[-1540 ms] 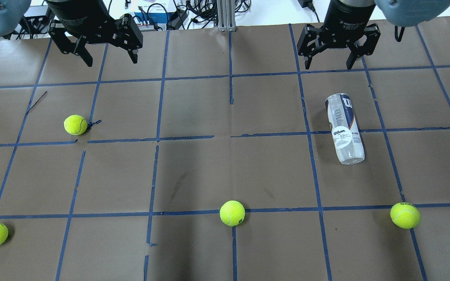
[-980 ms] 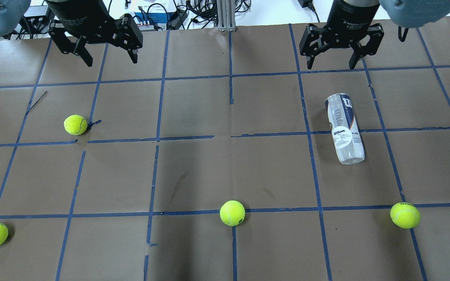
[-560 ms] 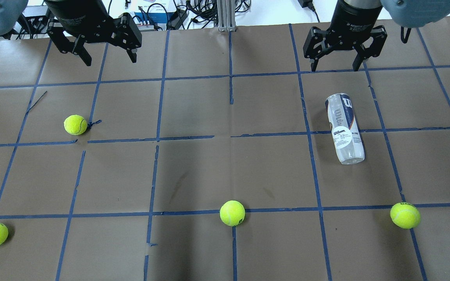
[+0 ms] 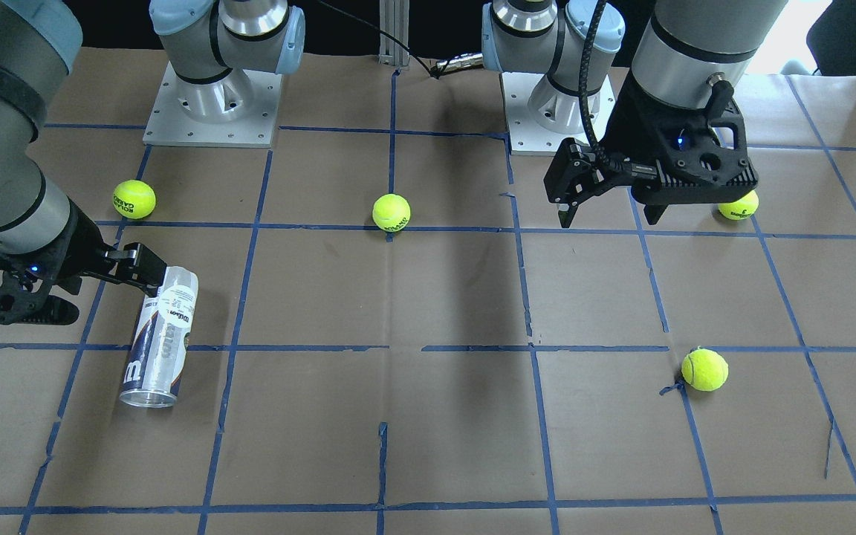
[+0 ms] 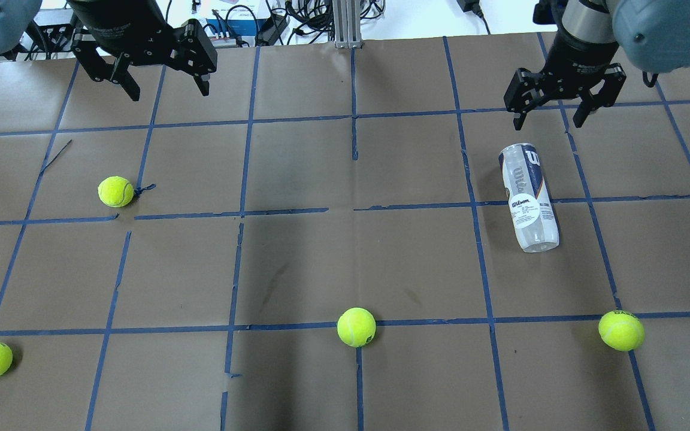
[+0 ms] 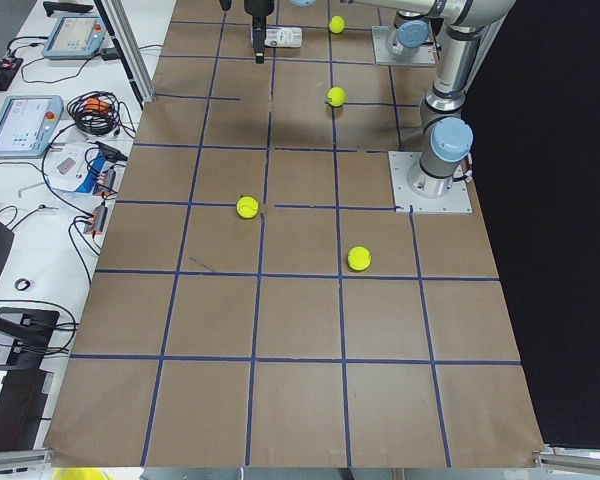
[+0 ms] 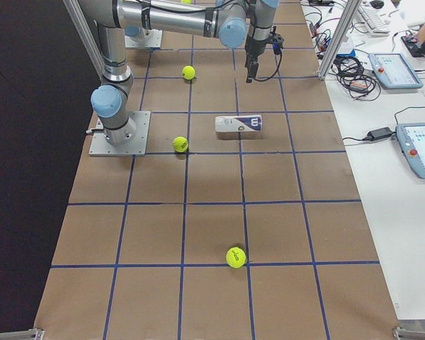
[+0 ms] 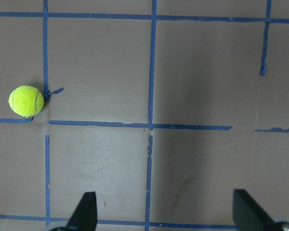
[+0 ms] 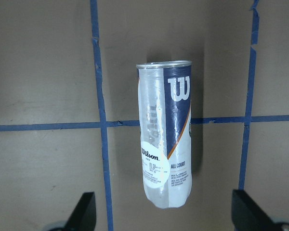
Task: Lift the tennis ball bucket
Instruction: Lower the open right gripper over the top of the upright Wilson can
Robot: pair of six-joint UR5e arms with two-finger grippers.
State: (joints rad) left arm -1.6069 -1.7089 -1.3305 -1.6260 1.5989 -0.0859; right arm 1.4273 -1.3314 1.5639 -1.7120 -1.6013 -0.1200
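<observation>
From where I stand, the can [image 5: 529, 197] lies on its side on the paper-covered table [image 5: 297, 263]. Bare brown paper runs along both its long flanks and past both ends, which leaves room for fingers to come down on either side. The right gripper [image 5: 547, 120] hangs in the air close by the can. In its wrist view its fingers are spread wider than the can, with the can's lower end showing between them. The nearest ball [image 5: 621, 330] sits well apart, toward the robot, and a second ball [image 5: 356, 327] is farther off. The left gripper [image 5: 170, 93], also spread, hangs well apart across the table, beyond a third ball [image 5: 115, 191].
</observation>
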